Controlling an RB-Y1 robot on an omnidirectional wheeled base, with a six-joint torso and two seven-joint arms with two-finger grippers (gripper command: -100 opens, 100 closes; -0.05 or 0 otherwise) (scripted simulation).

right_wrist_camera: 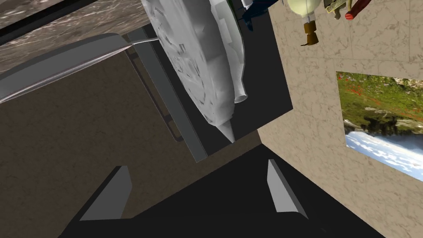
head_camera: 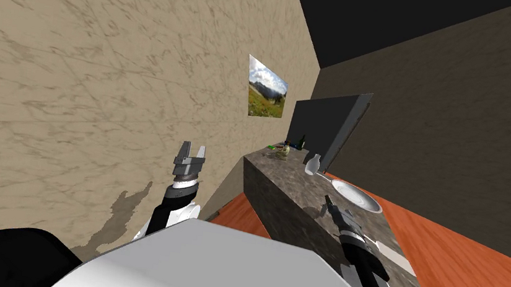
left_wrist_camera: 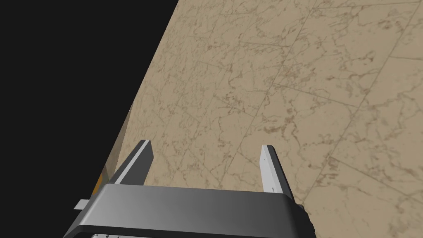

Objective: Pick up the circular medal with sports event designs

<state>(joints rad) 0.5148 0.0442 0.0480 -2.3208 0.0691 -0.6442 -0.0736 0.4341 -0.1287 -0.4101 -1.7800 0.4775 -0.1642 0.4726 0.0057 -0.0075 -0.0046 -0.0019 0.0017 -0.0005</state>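
Head view gave us the long counter of dark veined stone point(head_camera: 277, 204), a blocky slab running along the beige marbled wall point(head_camera: 71, 62). Past the counter's middle stood the pale grey circular medal point(head_camera: 313, 163), upright on its edge. From the right wrist view its face was a broad disc crowded with low relief. It narrowed to a point at the end away from the counter and had the neck of a separate pale bottle beside it.

Our right gripper point(head_camera: 328, 201) hung low over the counter's nearer half, forearm stretched along it. Its thin blade fingers were spread wide and empty, well short of the medal. Our left gripper point(head_camera: 193, 147) was raised off the counter's near end, facing the wall, fingers also wide apart around nothing.

A shallow white round dish with a thin handle point(head_camera: 356, 195) lay on the counter near the medal, close beside the right gripper. Behind the medal, on the counter, stood a flat dark rectangular panel with a grey edge point(head_camera: 325, 129). Small mixed things point(head_camera: 281, 150) sat at the counter's far end, too small to name. A framed landscape picture point(head_camera: 266, 88) hung above the counter.
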